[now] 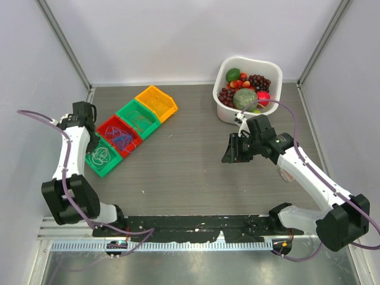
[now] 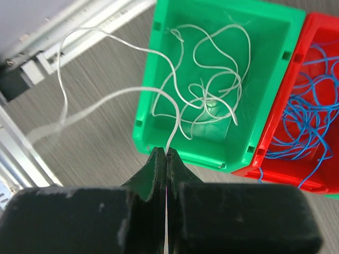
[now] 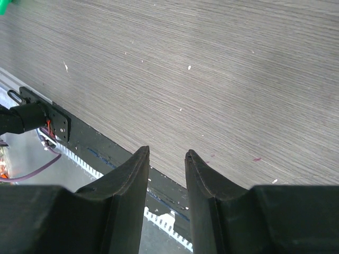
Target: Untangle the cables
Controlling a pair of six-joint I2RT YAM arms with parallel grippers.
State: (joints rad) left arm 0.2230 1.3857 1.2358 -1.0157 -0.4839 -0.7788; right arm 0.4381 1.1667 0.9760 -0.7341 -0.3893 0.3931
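Clearly the left pincer is pressed fully together, and a strand of the white cable is pinched between its tips. It hangs just above the near wall of the green bin. Most of this cable lies curled inside that bin, but one big loop goes out over the left wall, above the table. I think the strand is held like this to lay it into the green bin. The blue cables lie apart in the red bin, which touches the green one, so the colours look already sorted.

The loop could catch on the bin's rim, and the metal rail is near on the left side. More room is toward the middle of the table.

The right pincer stands about a third open and has hold of nothing. It hovers over bare table near the fruit basket, well apart from the bins.
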